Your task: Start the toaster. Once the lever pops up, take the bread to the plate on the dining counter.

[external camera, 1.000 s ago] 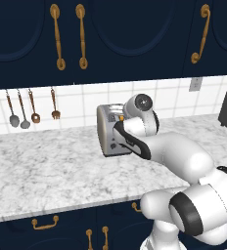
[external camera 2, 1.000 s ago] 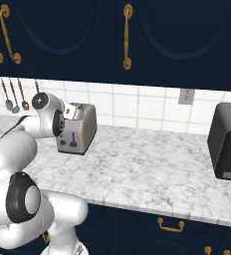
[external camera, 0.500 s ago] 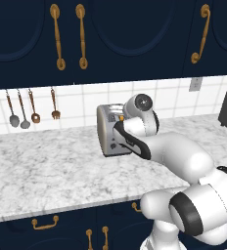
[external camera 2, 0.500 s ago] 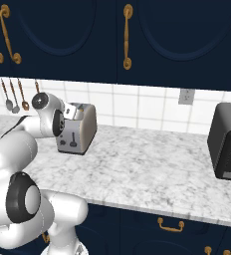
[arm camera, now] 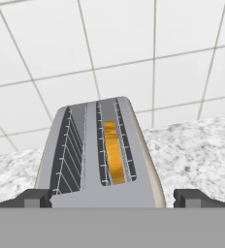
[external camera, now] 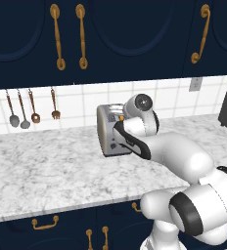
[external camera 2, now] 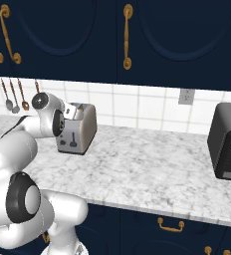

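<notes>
A: Seen from the hand view, where's the toaster [arm camera: 104, 160] pointing?

B: Long axis runs straight away from the camera toward the tiled wall [arm camera: 134, 53]. Two slots run along that axis, side by side. Near end sits at the bottom of the view, right at the gripper [arm camera: 112, 198].

A: And in the room?

B: Left base view: toaster [external camera: 110, 131] stands upright on the marbled desk [external camera: 52, 168], close to the backsplash. One narrow rounded end faces that camera. Right base view: the toaster [external camera 2: 79, 128] shows its narrow end face with a dark lever slot and a knob low down, turned toward the desk's front edge and a bit to the left.

A: Bread?

B: The bread [arm camera: 114, 152] is in the right-hand slot in the hand view, standing on edge, its length along the slot. Orange-brown crust edge shows, sunk below the slot rim. Left-hand slot shows bare wire guides.

A: Gripper state?

B: Spread wide. The two fingertips [arm camera: 36, 197] sit far apart at the bottom corners of the hand view, flanking the toaster's near end, nothing between them. Can't tell if they touch the housing.

A: Arm position?

B: Wrist hangs over the toaster's near end in both base views and hides part of it.

A: Anything else on the desk?

B: Black appliance [external camera 2: 228, 142] well to the right, apart from the toaster. Utensils [external camera: 32, 110] hang on the wall to the left.
</notes>
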Tool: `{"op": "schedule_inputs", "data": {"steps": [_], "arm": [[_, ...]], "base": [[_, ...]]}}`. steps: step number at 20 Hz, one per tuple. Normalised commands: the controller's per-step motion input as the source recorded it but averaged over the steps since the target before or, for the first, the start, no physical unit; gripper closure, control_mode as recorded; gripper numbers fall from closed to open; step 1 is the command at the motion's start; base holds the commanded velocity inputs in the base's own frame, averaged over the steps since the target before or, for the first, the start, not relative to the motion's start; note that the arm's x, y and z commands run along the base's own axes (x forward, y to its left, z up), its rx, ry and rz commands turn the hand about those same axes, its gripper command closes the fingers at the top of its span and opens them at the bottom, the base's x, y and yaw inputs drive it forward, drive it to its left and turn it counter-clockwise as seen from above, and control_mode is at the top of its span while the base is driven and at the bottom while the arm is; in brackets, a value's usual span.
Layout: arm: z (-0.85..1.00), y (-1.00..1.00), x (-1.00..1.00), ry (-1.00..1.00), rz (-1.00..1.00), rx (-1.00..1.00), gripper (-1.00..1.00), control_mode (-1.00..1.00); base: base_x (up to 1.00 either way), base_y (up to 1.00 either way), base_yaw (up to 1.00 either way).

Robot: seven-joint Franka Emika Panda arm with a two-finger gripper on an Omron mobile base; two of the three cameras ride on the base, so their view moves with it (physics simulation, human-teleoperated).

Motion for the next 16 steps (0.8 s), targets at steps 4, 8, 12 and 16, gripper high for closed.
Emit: {"op": "schedule_inputs", "data": {"steps": [4, 8, 12, 16], "arm": [[0.00, 0.00, 0.00, 0.00, 0.00, 0.00, -1.00, -1.00], [0.00, 0.00, 0.00, 0.00, 0.00, 0.00, -1.00, -1.00], [0.00, 0.00, 0.00, 0.00, 0.00, 0.00, -1.00, -1.00], [0.00, 0.00, 0.00, 0.00, 0.00, 0.00, -1.00, -1.00]], "base": [[0.00, 0.00, 0.00], [0.00, 0.00, 0.00], [0.00, 0.00, 0.00], [0.00, 0.00, 0.00]]}}
